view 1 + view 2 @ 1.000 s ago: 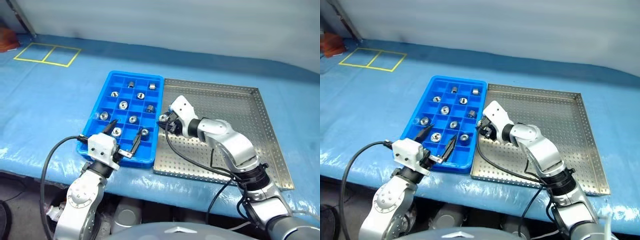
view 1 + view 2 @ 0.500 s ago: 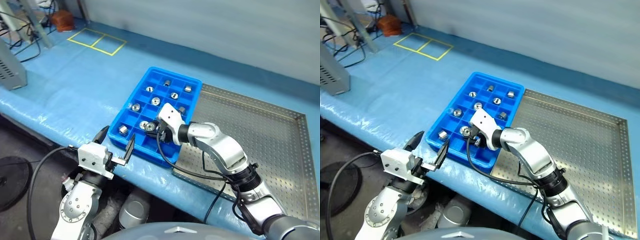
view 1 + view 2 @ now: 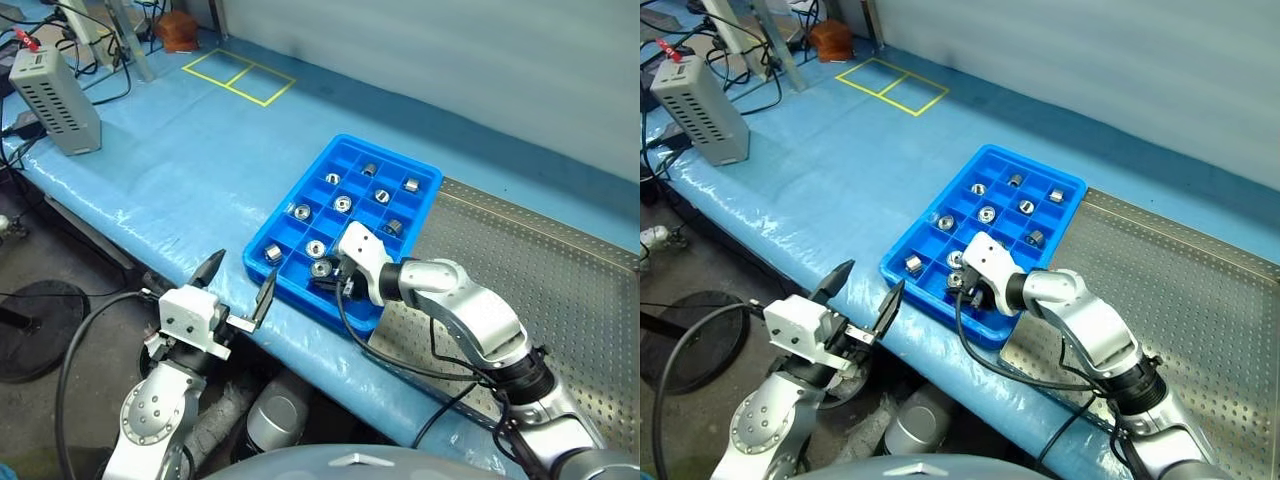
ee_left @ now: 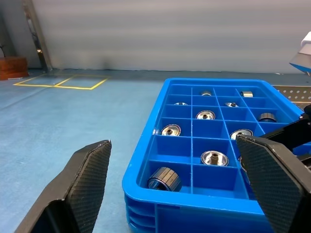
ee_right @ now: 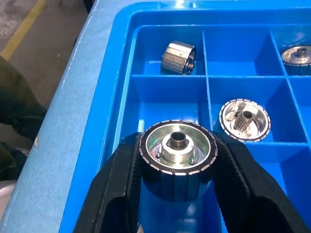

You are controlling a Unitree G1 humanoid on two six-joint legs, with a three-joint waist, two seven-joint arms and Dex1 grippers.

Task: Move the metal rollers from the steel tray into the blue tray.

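Note:
The blue tray (image 3: 288, 200) lies on the blue table cover with several metal rollers (image 3: 342, 204) resting singly in its compartments. To its right lies the perforated steel tray (image 3: 560, 290). My right gripper (image 3: 328, 287) hangs over the blue tray's near row, shut on one shiny roller (image 5: 176, 160) just above a compartment. More rollers (image 5: 178, 57) lie in the neighbouring cells. My left gripper (image 3: 240, 290) is open and holds nothing. It hovers off the table's near edge, left of the tray's near corner, with its fingers (image 4: 73, 189) spread wide.
A grey vented box (image 3: 55, 100) with cables stands at the table's far left. A yellow taped rectangle (image 3: 240, 78) marks the cover at the back. The table's near edge runs just under the blue tray's near corner, with floor below.
The camera has swung left. My right gripper carried the roller from the seam between the two trays to the blue tray's near row. My left gripper now sits off the tray's corner.

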